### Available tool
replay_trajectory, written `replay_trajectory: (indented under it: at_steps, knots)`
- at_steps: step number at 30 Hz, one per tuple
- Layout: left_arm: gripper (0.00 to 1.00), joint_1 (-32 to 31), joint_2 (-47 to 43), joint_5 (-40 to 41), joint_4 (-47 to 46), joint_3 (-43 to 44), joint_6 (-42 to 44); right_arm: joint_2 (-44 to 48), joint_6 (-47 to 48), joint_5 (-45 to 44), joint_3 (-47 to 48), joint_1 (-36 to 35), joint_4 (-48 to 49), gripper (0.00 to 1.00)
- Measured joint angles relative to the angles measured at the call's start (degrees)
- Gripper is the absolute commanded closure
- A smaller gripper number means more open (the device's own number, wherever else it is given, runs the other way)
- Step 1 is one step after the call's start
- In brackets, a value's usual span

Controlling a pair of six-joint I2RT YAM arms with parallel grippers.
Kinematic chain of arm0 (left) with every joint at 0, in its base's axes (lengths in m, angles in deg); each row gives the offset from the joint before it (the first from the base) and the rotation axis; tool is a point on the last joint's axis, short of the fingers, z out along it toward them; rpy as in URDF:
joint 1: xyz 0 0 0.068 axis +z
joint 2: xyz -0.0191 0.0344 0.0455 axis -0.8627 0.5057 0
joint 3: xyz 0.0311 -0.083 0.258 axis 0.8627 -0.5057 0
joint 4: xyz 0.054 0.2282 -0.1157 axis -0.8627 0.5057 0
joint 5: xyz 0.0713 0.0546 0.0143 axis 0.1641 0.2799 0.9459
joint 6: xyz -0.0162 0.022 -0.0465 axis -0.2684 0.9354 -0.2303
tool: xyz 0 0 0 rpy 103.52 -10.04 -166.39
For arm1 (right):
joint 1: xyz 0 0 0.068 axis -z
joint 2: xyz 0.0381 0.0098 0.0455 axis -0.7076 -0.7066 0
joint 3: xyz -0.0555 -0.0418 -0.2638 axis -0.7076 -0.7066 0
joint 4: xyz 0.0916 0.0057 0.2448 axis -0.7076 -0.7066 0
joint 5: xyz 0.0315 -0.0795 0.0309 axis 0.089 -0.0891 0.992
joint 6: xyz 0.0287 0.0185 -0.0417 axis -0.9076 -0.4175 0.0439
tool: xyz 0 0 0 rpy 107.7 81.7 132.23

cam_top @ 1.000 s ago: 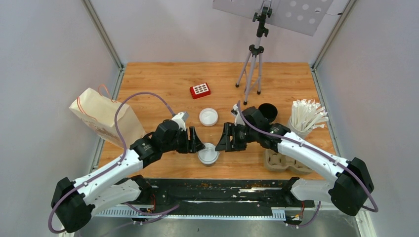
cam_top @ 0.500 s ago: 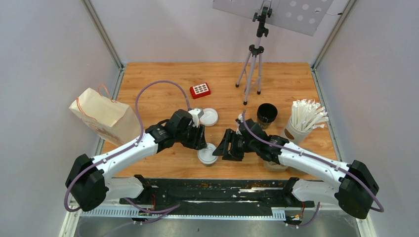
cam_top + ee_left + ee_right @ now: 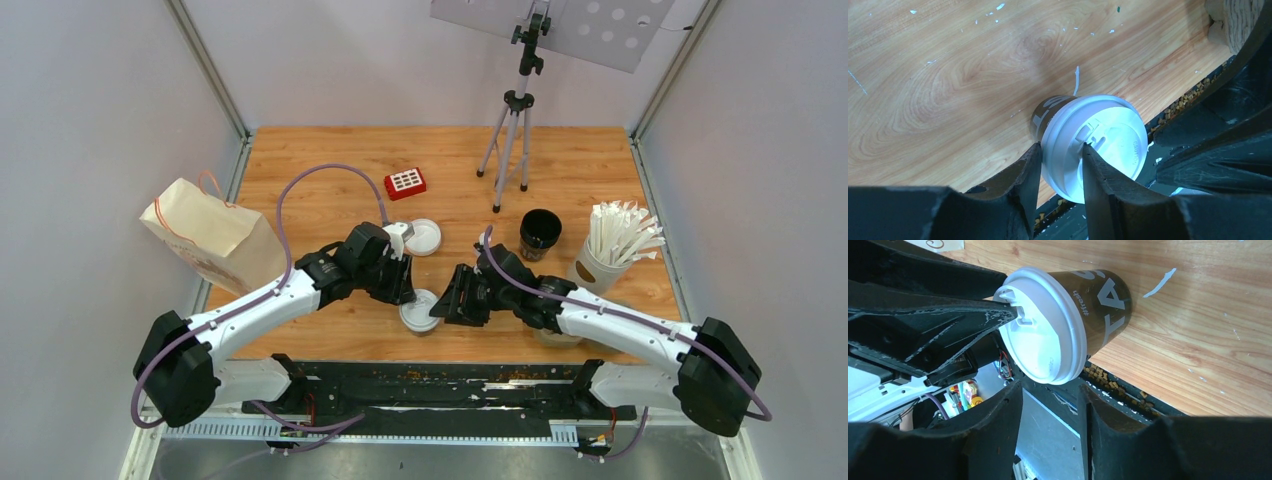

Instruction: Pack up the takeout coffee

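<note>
Right now we see one lidded cup [image 3: 420, 314] of takeout coffee standing upright close to the near edge of the table [image 3: 330, 170], about midway along it, between our two grippers. Our left gripper [image 3: 1061, 148] grips the edge of the cup's white lid [image 3: 1110, 142]. One finger [image 3: 1023, 175] lies against the outside of the rim and the other [image 3: 1098, 180] rests on top beside the raised sip spout. Our right gripper [image 3: 1050, 390] is just beside the cup on the opposite side, jaws apart and holding nothing, with the lid just beyond its tips. A second black cup [image 3: 540, 230], uncovered, stands farther back toward the right edge, and a loose white lid [image 3: 424, 236] lies on the wood just behind the left gripper. The white cup of wrapped straws [image 3: 605, 262] is near the right edge. The cardboard cup tray [image 3: 550, 337] sits by the near edge, mostly hidden under our right arm. A paper bag [image 3: 215, 240] sits at the left edge, and a red box [image 3: 405, 183] and a tripod [image 3: 512, 130] stand toward the far edge.
</note>
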Motion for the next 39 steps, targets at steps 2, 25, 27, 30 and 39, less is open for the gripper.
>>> replay_trajectory:
  at_steps: [2,25,27,30,39]
  knots:
    - [0.6,0.0,0.0,-0.07,0.04,0.02,-0.17,-0.72,0.26,-0.02,0.0,-0.07,0.24,0.58]
    - [0.59,0.11,-1.2,-0.96,0.42,-1.36,-9.49,-9.2,15.06,-2.69,7.91,2.73,-4.98,0.62]
    - [0.58,0.11,-2.01,-1.11,0.2,-2.03,-10.16,-9.6,16.04,-2.8,8.24,2.86,-4.98,0.6]
    - [0.58,0.09,-3.34,-1.44,-0.02,-3.3,-11.06,-10.21,17.68,-2.75,9.07,3.17,-5.16,0.56]
    - [0.48,0.02,-4.22,-2.36,-0.31,-4.24,-12.63,-11.76,21.9,-2.84,11.76,5.14,-8.87,0.49]
